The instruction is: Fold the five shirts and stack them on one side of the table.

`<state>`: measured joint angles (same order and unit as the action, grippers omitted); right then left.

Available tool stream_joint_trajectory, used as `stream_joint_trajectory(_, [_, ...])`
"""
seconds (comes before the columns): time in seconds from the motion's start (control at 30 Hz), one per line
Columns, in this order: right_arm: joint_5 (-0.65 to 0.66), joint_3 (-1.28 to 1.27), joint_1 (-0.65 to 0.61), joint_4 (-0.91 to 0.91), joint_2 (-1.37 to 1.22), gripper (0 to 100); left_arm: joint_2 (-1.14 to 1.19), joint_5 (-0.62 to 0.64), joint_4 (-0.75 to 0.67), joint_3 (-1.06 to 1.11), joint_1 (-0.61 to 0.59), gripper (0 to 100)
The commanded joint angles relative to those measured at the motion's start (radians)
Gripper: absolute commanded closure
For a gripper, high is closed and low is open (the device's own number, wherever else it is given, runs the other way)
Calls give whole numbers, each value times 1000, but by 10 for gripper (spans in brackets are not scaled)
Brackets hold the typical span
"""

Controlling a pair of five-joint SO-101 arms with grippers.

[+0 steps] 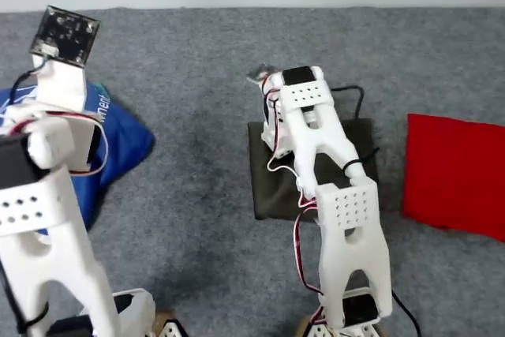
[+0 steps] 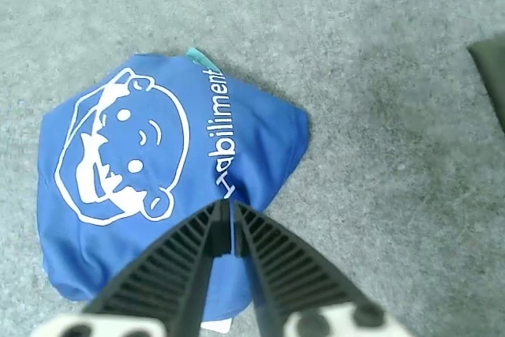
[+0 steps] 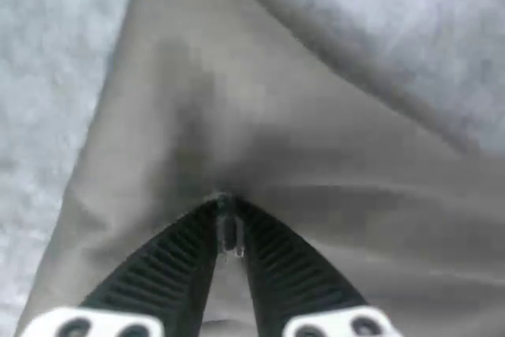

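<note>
Left gripper (image 2: pixel 229 222): closed, tips together over the blue shirt (image 2: pixel 158 171) (white cartoon print), at the left of the tabletop (image 1: pixel 197 53).
Right gripper (image 3: pixel 225 222): closed, pinching the dark grey shirt (image 3: pixel 276 140), mid-tabletop.
Red shirt (image 1: pixel 454 175): flat, far right.

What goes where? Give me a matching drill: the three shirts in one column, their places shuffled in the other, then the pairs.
1. blue shirt
2. dark shirt
3. red shirt

A. lying alone, apart from both arms
B. puckered at the right gripper
C. beneath the left gripper

Pairs: 1-C, 2-B, 3-A.
</note>
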<state>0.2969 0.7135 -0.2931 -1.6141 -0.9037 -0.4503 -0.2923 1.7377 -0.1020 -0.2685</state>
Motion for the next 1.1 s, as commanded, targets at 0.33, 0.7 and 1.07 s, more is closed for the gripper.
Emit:
stream_joint_trajectory(0.33, [-11,222,-41,-185,147,990,-212,-11,9,142,-6,986])
stream_joint_trajectory(0.7, [-161,-193,150,-177,493,778,-290,-11,14,143,-6,986])
stream_joint_trajectory(1.07, [-376,-476,298,1,530,711,-284,-11,14,145,-6,986])
